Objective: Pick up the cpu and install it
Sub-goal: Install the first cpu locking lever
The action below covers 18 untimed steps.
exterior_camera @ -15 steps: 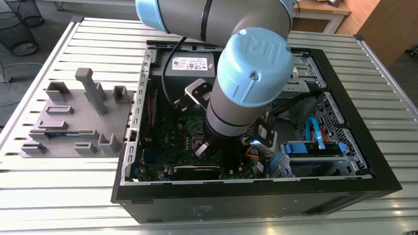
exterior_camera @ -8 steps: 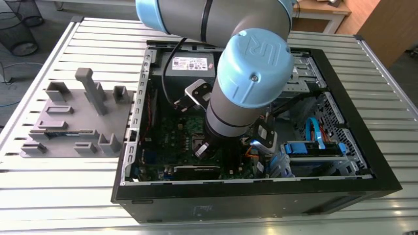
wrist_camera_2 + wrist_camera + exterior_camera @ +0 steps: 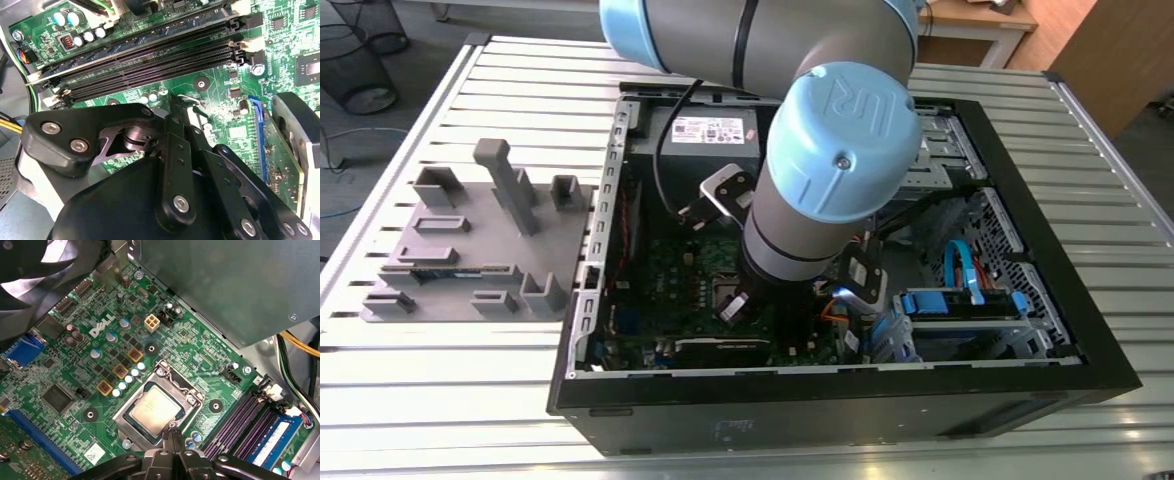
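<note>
Exterior view: the arm [image 3: 834, 150] reaches down into the open computer case [image 3: 1067, 375], w/ its end low over the green board [image 3: 683, 256]. First wrist view: the gripper [image 3: 171, 432] has its 2 jaws pressed together, nothing between them. The cpu [image 3: 154, 410] lies flat just ahead of the jaw tips, very near, sitting inside the socket frame [image 3: 194, 399] on the board. It is a small square, so no long side; the top is flat, dull silver-grey, w/ the frame hugging all 4 edges. Tips are at the frame's near edge; touching or not, can't tell. Second wrist view: the closed jaws point at a thin wire lever [image 3: 191, 99] right by the tips, w/ long black memory slots [image 3: 165, 60] further ahead.
</note>
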Available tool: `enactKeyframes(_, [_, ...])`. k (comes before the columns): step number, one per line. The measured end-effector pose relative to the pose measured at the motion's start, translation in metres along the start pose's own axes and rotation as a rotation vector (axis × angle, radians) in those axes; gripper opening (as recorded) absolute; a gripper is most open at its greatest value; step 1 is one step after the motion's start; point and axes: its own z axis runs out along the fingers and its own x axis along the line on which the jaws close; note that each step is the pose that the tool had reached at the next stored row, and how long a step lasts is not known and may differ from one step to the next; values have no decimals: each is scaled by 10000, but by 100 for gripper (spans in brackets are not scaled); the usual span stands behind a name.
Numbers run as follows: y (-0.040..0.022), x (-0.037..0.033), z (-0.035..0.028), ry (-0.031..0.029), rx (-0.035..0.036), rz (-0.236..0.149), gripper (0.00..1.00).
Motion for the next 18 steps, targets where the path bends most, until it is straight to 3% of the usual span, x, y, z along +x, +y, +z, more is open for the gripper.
enactKeyframes(3, [-1, 0, 3, 6, -4, -37, 11])
enactKeyframes(7, [-2, 0, 9, 59, -31, -353, 11])
enactKeyframes(18, [-16, -10, 30, 69, -30, -365, 11])
